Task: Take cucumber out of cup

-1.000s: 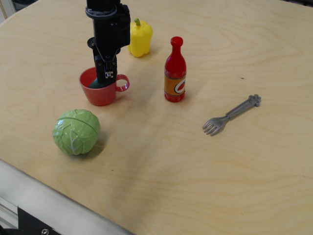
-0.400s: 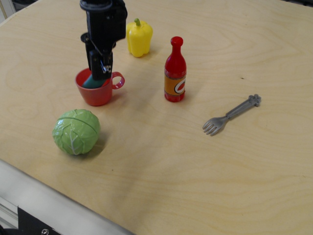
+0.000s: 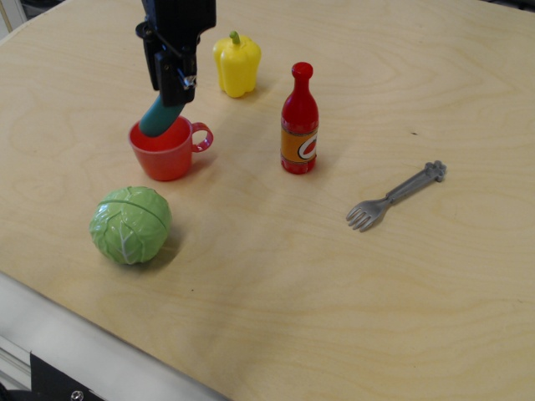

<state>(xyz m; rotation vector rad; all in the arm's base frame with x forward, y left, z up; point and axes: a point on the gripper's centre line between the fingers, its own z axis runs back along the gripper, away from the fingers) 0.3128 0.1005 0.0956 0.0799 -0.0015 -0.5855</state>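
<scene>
On the table (image 3: 351, 309), the gripper (image 3: 175, 90) hangs above the cup (image 3: 165, 149), its fingers closed on the upper end of the cucumber (image 3: 159, 117). The cucumber slants down with its lower tip seemingly level with the cup's rim. The lift-out is under way; next it needs to rise clear of the cup, then carry sideways.

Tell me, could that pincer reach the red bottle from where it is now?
Probably not just yet: the pincer is shut on the cucumber, so it is occupied. Otherwise the bottle stands apart, with nothing over it.
</scene>
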